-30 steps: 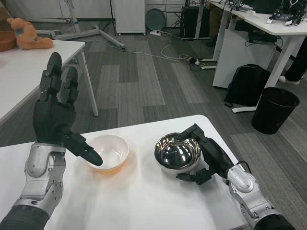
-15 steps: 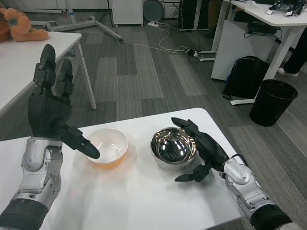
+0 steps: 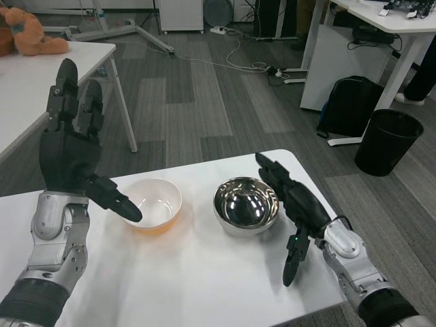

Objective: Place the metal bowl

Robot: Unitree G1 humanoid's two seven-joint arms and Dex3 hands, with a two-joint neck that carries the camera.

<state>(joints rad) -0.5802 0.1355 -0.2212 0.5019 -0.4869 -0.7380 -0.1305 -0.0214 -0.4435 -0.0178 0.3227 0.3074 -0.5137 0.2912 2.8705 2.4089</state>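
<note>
Two black hands show over the white table [image 3: 204, 286], and neither holds anything. The right hand [image 3: 296, 204] lies low near the table's right edge with its fingers spread apart, some reaching up along the right side of the metal bowl [image 3: 246, 206] and one pointing down toward the near edge; whether any fingertip touches the bowl's wall cannot be told. The metal bowl stands upright on the table, right of the middle and toward the far edge, its polished inside bare. The left hand [image 3: 71, 160] is raised upright above the left part of the table, fingers straight and apart, with its thumb reaching out over the rim of a white bowl [image 3: 153, 204]. That white bowl sits upright just beside the metal one, on its left, the two apart, with an orange tint along its lower wall. Beyond the table, on the grey floor, stand a black bin [image 3: 385, 141] and a black backpack [image 3: 349, 107] at the right, and another white table [image 3: 41, 88] at the far left carries an orange plush toy [image 3: 30, 33].
</note>
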